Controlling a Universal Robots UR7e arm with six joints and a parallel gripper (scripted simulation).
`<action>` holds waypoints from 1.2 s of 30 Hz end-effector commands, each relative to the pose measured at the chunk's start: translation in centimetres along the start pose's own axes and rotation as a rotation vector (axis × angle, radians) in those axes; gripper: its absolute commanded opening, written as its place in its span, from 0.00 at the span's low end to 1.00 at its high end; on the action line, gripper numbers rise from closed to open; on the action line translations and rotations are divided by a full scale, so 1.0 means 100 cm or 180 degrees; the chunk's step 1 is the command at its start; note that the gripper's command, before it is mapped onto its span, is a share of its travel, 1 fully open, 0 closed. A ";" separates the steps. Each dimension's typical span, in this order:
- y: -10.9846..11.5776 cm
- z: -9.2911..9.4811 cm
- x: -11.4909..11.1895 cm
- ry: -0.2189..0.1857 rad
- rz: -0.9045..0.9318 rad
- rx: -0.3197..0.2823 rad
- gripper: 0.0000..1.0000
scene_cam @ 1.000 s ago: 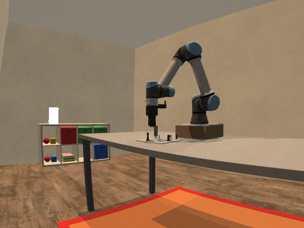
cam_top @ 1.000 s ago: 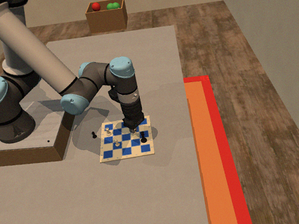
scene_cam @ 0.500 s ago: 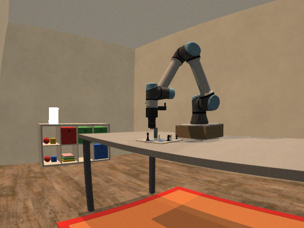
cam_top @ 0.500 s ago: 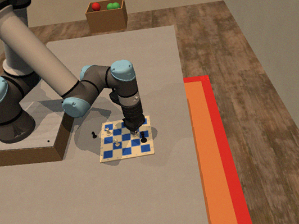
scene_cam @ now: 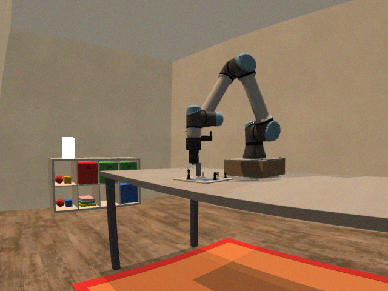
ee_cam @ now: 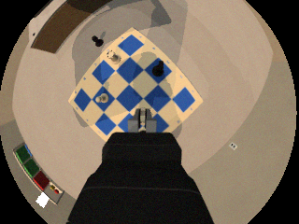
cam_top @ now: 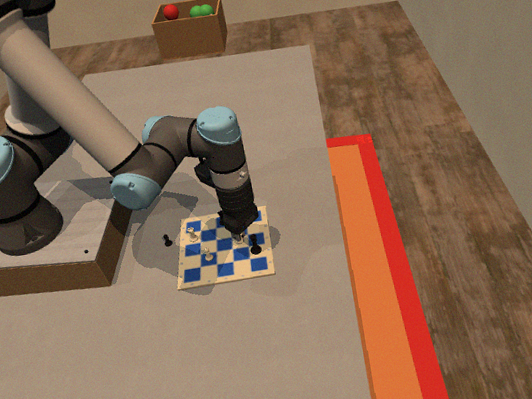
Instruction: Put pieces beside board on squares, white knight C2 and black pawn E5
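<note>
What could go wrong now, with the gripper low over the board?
The gripper is shut on the white knight, just above the board. A tall black piece stands close beside it and could be knocked over. If the knight is released off-centre, its base may cross a square's edge, or it may tip.
</note>
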State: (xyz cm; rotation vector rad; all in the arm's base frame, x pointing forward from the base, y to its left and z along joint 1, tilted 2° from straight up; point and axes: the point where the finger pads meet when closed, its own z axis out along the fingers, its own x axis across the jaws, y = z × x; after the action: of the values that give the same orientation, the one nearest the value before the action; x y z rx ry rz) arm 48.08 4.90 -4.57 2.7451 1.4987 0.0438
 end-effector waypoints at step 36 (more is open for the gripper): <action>0.000 0.003 0.000 0.0002 0.0000 -0.0005 0.00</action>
State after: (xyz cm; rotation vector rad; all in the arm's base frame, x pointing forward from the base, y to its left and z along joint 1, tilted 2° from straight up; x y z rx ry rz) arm 48.09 4.90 -4.93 2.7451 1.4988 0.0437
